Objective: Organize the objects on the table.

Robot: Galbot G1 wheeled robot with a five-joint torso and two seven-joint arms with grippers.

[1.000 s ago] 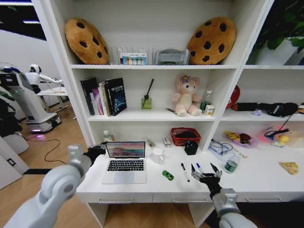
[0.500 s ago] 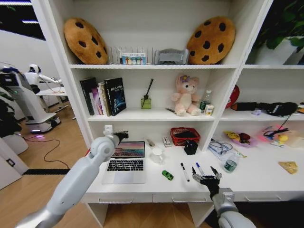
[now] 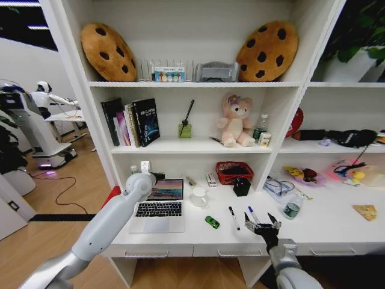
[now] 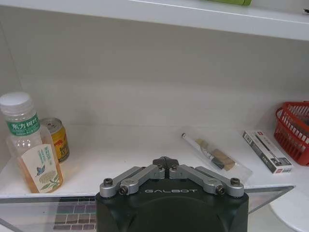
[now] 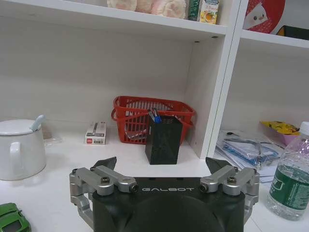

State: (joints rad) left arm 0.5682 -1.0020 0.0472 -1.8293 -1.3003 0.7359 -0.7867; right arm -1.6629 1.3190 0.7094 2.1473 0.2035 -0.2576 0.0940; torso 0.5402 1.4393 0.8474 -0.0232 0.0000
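The silver laptop (image 3: 159, 209) stands open on the white table (image 3: 325, 232). My left gripper (image 3: 157, 176) is shut, right at the top edge of the laptop's lid (image 4: 43, 212); in the left wrist view its fingertips (image 4: 165, 161) meet above that edge. Right of the laptop are the white cup (image 3: 200, 196), the green toy car (image 3: 212, 222) and two pens (image 3: 233, 218). My right gripper (image 3: 260, 224) hovers open near the table's front edge, just right of the pens. A green-labelled bottle (image 3: 292, 208) and a yellowish piece (image 3: 366, 212) lie farther right.
A red basket (image 3: 234, 173) and a black pen holder (image 3: 242, 186) stand at the back under the shelf. A tea bottle (image 4: 26, 140) and a can (image 4: 58, 138) sit behind the laptop. Shelving with books (image 3: 132, 122) rises above the table.
My left arm has risen from the laptop's left side to the top edge of its lid. The right gripper has stayed where it was.
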